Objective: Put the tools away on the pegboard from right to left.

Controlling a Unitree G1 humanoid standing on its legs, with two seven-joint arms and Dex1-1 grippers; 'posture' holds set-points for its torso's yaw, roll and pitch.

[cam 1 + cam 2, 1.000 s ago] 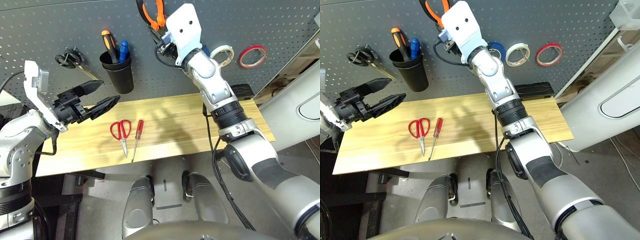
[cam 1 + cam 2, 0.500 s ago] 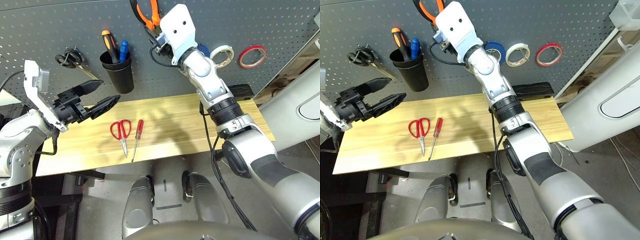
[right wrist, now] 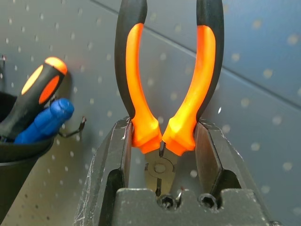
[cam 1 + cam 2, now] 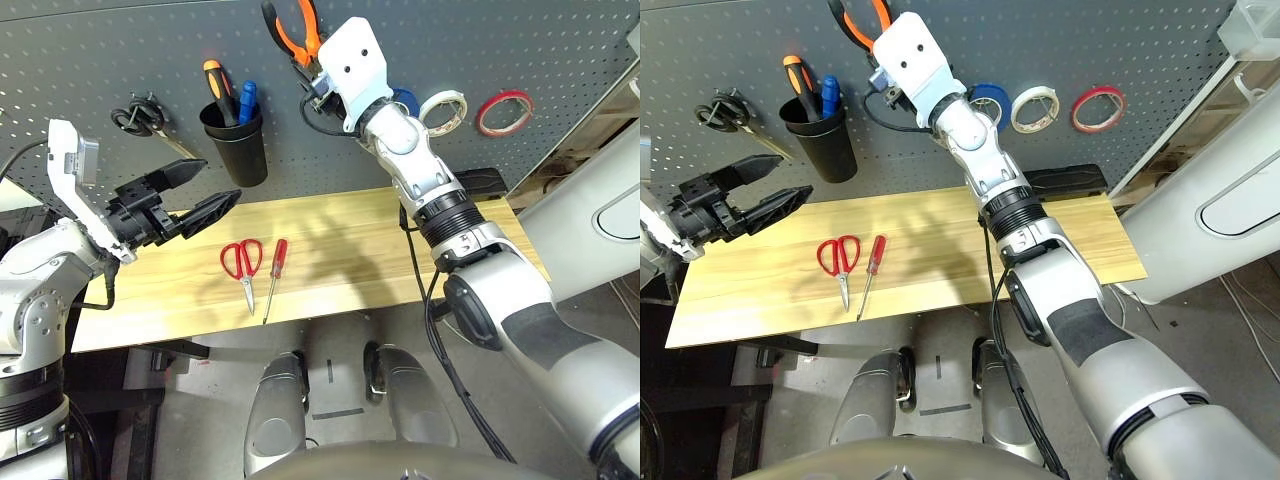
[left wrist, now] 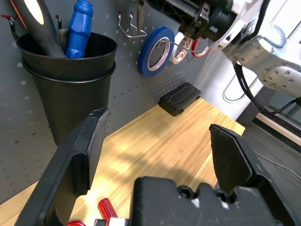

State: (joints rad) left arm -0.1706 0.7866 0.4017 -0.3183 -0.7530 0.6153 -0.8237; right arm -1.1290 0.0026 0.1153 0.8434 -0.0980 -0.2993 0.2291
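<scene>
My right gripper (image 3: 162,141) is shut on the orange-and-black-handled pliers (image 4: 291,27) just above their pivot, holding them high against the dark grey pegboard (image 4: 100,60), handles up. The red tape ring (image 4: 504,112) hangs on the pegboard at the far right. On the wooden table, the red-handled scissors (image 4: 243,262) and the slim red-handled screwdriver (image 4: 275,272) lie side by side, left of centre. My left gripper (image 4: 205,190) hovers open above the table's left part, just up and left of the scissors, with nothing between its fingers.
A black cup (image 4: 235,135) with an orange-black and a blue handle hangs left of the pliers. Black-handled scissors (image 4: 140,120) hang further left. Blue tape (image 5: 155,44) and white tape (image 4: 445,108) hang between the pliers and the red ring. A black block (image 4: 485,182) sits at the table's back right.
My right gripper has shifted a little to the left along the pegboard with the pliers in it. The left arm has not moved.
</scene>
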